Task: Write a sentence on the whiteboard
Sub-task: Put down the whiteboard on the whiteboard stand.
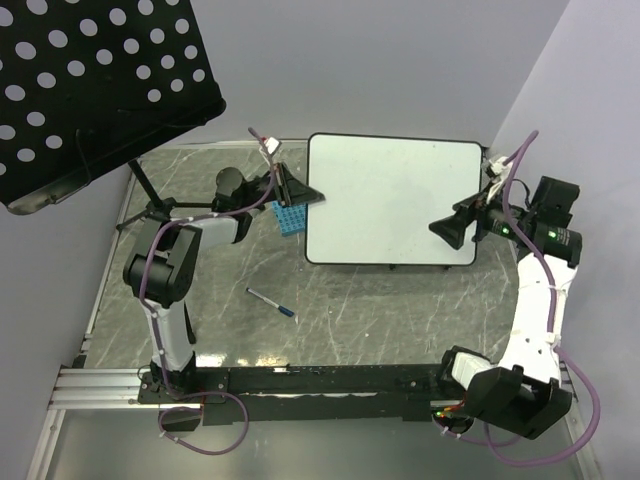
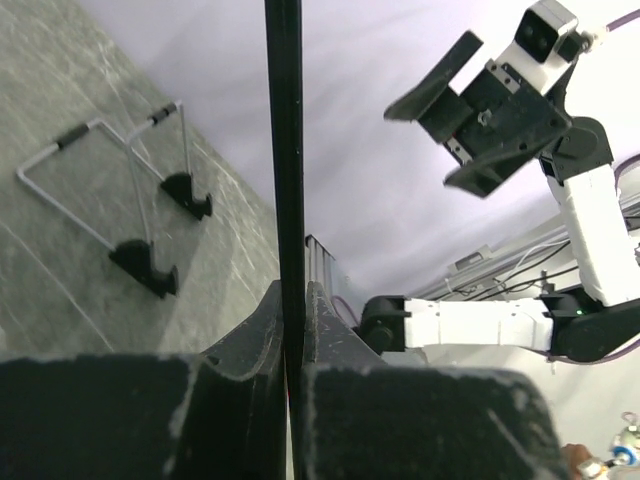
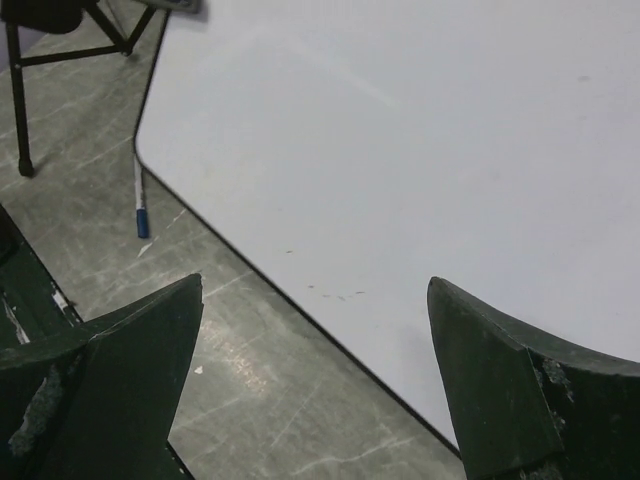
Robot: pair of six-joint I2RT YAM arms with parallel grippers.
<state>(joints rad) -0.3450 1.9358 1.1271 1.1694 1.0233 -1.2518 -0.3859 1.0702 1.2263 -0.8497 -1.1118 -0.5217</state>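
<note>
Left end effector (image 1: 300,192) on whiteboard (image 1: 395,195) edge

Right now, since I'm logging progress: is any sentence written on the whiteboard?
No, the whiteboard shows plain white from above, with no writing.

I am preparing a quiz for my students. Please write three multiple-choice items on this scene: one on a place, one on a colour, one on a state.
1. Where does the marker lie, relative to the whiteboard?
A. on top of it
B. on the table, on the arms' side of it
C. behind it

2. What colour is the small rack?
A. red
B. blue
C. yellow

3. How is the right gripper?
A. open and empty
B. shut on the marker
C. shut on the whiteboard

Key:
1. B, it rests on grey tabletop.
2. B, its grid is blue.
3. A, its fingers stand wide apart.
</note>
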